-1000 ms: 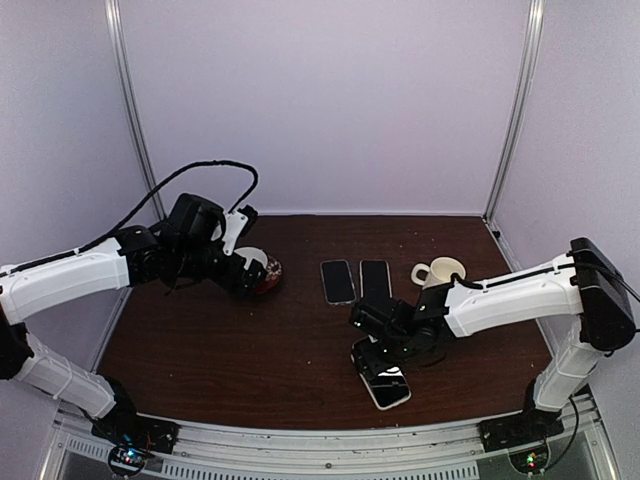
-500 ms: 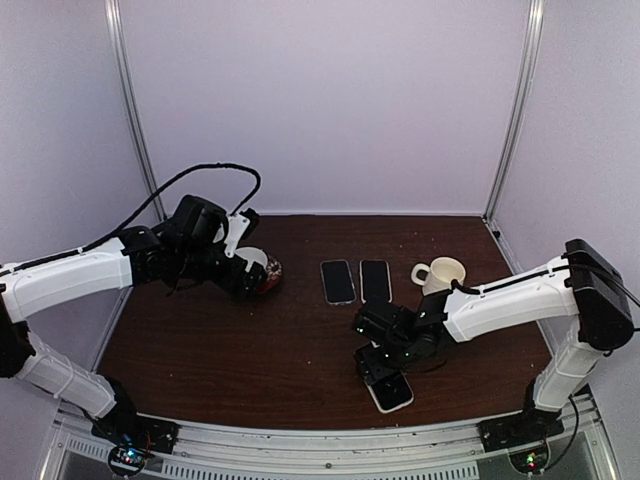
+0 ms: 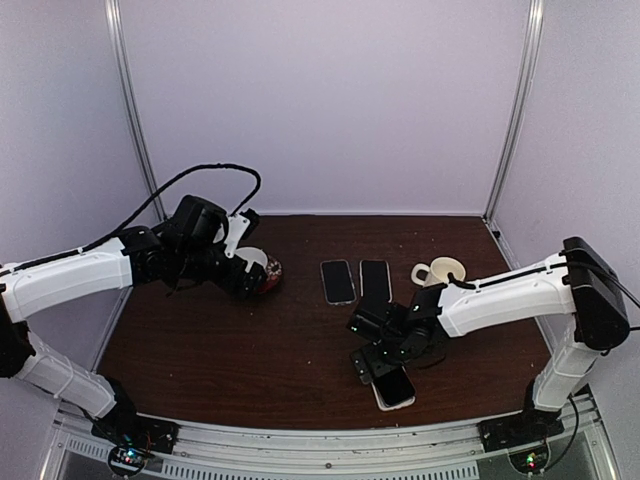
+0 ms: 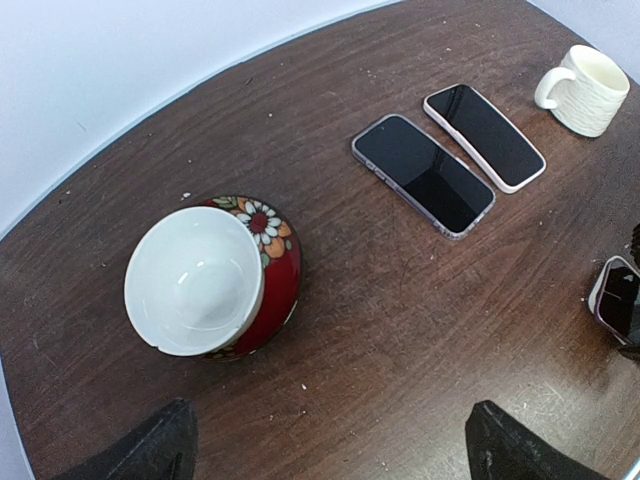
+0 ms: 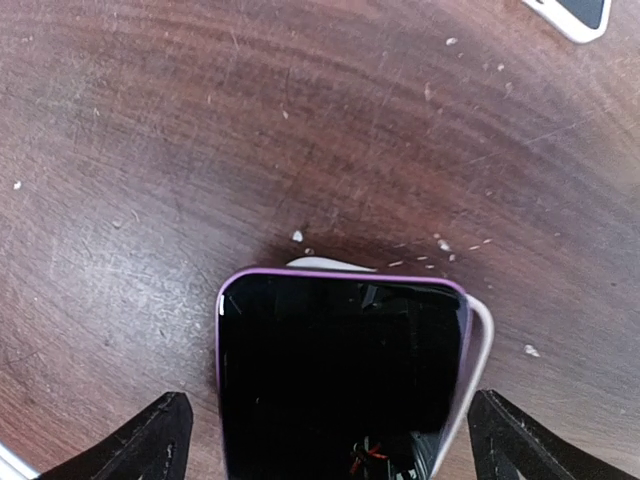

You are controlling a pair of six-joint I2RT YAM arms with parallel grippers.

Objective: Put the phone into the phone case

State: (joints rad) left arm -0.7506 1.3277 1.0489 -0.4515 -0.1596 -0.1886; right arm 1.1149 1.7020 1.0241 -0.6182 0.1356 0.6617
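Note:
The phone (image 5: 340, 380), black-screened with a purple edge, lies face up on the white phone case (image 5: 483, 345). It sits askew, so the case's rim shows past its right side and far end. My right gripper (image 5: 335, 445) hovers over it, open, one finger on either side and neither touching. From above, the phone (image 3: 398, 386) and the right gripper (image 3: 372, 360) are near the table's front edge. My left gripper (image 4: 335, 450) is open and holds nothing, just beside a red bowl (image 4: 205, 280).
Two other phones (image 3: 337, 281) (image 3: 375, 280) lie side by side at mid-table, with a cream mug (image 3: 440, 271) to their right. The red floral bowl (image 3: 268, 272) stands at the left under the left arm. Walls enclose the table on three sides.
The right gripper's jaws have spread wide and let go of the phone, which now rests on the case. The left arm has not moved.

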